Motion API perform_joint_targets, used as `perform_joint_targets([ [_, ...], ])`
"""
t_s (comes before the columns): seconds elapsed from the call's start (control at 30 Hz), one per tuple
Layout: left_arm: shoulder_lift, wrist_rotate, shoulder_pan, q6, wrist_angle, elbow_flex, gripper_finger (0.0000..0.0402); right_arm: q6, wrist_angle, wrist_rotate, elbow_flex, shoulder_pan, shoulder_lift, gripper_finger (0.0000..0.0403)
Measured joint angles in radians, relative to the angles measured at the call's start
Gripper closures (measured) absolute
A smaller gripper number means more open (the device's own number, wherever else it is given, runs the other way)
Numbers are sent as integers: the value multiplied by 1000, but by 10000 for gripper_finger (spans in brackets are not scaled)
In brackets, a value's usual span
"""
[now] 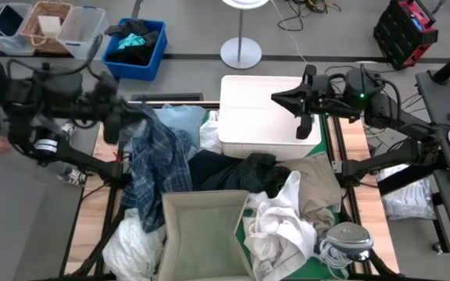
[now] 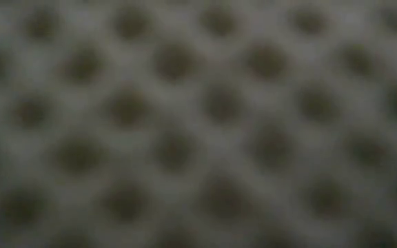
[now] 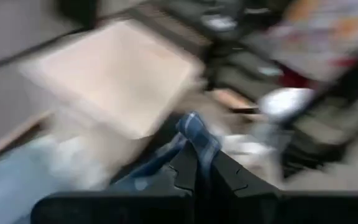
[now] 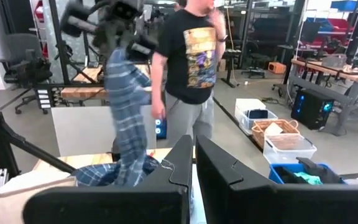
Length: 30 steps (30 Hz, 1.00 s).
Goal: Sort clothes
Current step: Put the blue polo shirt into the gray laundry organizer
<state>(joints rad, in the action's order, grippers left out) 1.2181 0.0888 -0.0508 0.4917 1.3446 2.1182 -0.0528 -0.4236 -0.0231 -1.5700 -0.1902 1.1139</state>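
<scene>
My left gripper (image 1: 125,117) is raised over the table's far left and shut on the blue plaid shirt (image 1: 158,164); the shirt hangs from it onto the clothes pile. The pile holds a light blue shirt (image 1: 182,121), a black piece (image 1: 233,172), a khaki piece (image 1: 319,183) and white pieces (image 1: 280,226). My right gripper (image 1: 275,98) hovers shut and empty over the white lidded bin (image 1: 248,133). A blurred mesh surface fills the low view. My left gripper pinches a bunched fold of the plaid shirt (image 3: 197,134) between its two fingers. The shirt hangs below the gripper in a long loose column (image 4: 126,112). Its lower end (image 4: 114,171) lies on the pile.
A khaki fabric box (image 1: 205,234) stands at the near middle. A blue bin (image 1: 135,47) and clear tubs (image 1: 80,27) sit beyond the far left edge. A person (image 4: 191,62) stands past the table's left side. A coiled cable (image 1: 346,242) lies near right.
</scene>
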Motion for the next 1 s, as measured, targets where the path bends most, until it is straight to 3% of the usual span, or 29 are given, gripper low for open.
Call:
perform_joint_targets([
  [0.2,-3,53,-2,184,239,-182,401,7,-14,-1,0,0,2,390],
  [0.37,-35,63,-2,314,174,-403,402,7,-15,0,0,0,1,390],
  [0.53,-37,72,-8,418,220,-561,383,8,-25,-1,0,0,1,390],
  [0.7,-23,-2,-8,436,227,-655,330,10,-42,-1,0,0,1,390],
  [1.0,40,55,-8,438,226,-675,169,16,-46,-1,0,0,1,390],
])
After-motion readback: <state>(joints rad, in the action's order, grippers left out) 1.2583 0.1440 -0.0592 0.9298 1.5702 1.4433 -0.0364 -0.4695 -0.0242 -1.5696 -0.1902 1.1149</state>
